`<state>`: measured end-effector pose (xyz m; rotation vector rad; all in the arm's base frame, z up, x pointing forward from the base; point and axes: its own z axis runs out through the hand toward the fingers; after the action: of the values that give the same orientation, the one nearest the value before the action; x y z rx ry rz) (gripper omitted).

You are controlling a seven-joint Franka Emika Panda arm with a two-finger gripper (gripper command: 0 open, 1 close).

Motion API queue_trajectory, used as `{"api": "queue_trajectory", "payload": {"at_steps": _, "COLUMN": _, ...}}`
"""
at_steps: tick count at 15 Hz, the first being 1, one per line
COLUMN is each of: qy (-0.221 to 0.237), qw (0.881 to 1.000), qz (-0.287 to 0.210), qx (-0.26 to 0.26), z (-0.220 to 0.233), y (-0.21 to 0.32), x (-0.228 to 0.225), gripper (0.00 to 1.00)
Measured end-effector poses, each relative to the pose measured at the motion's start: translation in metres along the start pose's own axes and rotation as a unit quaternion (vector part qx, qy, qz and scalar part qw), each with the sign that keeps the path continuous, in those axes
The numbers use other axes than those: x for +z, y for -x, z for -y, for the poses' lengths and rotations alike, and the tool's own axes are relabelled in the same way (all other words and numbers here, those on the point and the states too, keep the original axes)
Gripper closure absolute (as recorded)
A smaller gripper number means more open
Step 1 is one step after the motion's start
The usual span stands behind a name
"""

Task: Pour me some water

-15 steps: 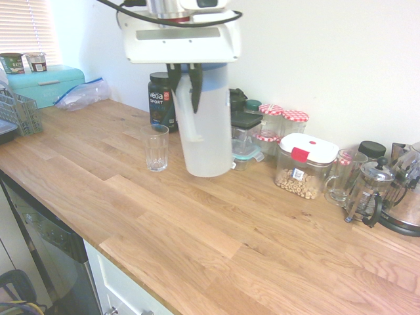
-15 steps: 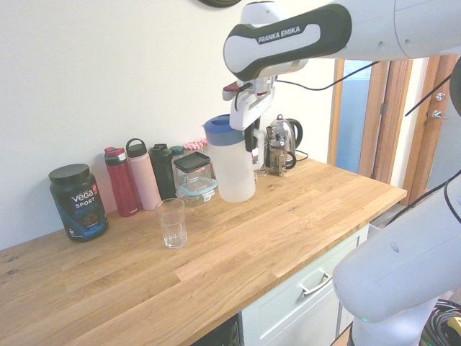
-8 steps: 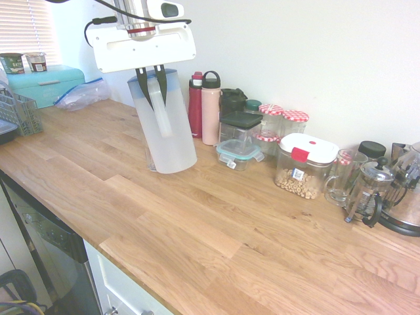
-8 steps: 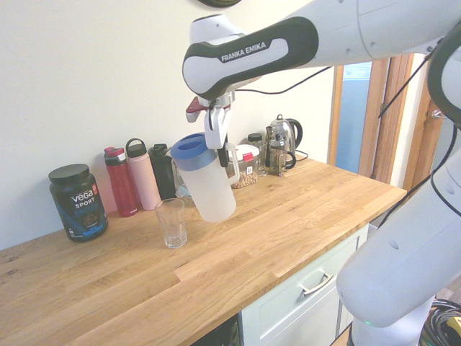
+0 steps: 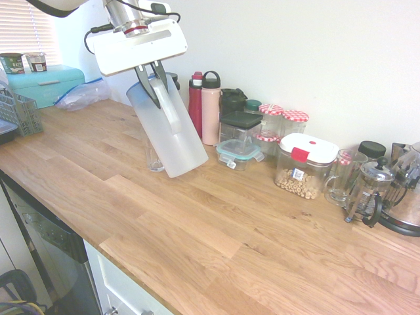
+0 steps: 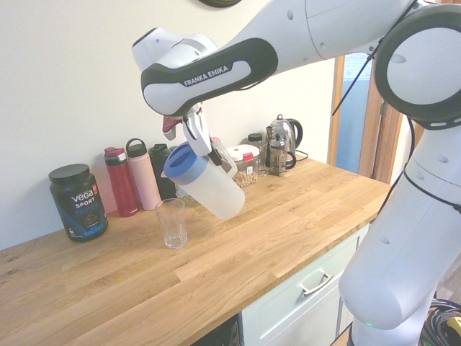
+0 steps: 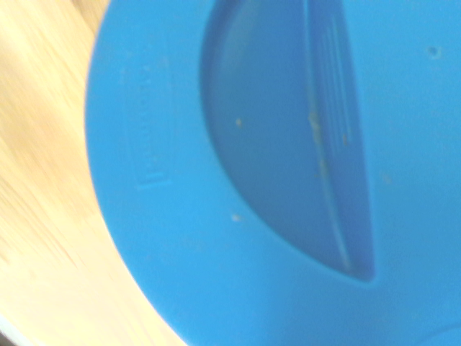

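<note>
- Closest to the wrist camera, the blue lid (image 7: 238, 180) fills nearly the whole view, a recessed half-moon panel sunk in its top; only a blurred strip of wooden counter (image 7: 43, 216) shows beside it.
- Just below the lid, the pitcher (image 6: 212, 186) hangs in the air, tilted with its lid end leaning toward the glass (image 6: 171, 223) and its base swung up and away. The gripper (image 5: 152, 71) is clamped on the pitcher's side handle, fingers drawn together around it.
- Judging by that tilt, the step in hand is the start of the pour: the pitcher is positioned over the glass, but no stream is visible yet.
- The water shows only faintly through the frosted white wall, as a greyish tone; I cannot tell its exact level.
- Next, the move likely calls for tipping further, slowly, with the lid's spout kept above the glass's mouth. From the second exterior view the lid sits above and slightly to one side of the rim, so alignment may need trimming.
- The glass stands upright on the counter, looks empty, and is clear of the pitcher.
- Farther back along the wall stand a dark tub (image 6: 78, 201), a red bottle (image 6: 121, 182) and a pink bottle (image 6: 142, 174), well apart from the pour.
</note>
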<state>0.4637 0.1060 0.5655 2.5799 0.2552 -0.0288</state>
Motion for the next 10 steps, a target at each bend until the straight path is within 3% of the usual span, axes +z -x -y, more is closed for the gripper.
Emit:
{"api": "queue_trajectory", "payload": {"at_steps": 4, "qy": 0.055, "qw": 0.998, "qz": 0.024, "qx": -0.023, "z": 0.034, "y": -0.01, "x": 0.01, "gripper": 1.0}}
{"api": "queue_trajectory", "payload": {"at_steps": 8, "qy": 0.137, "qw": 0.989, "qz": 0.051, "qx": -0.036, "z": 0.072, "y": -0.019, "x": 0.024, "gripper": 1.0}}
{"api": "queue_trajectory", "payload": {"at_steps": 10, "qy": 0.151, "qw": 0.987, "qz": 0.052, "qx": -0.037, "z": 0.079, "y": -0.021, "x": 0.02, "gripper": 1.0}}
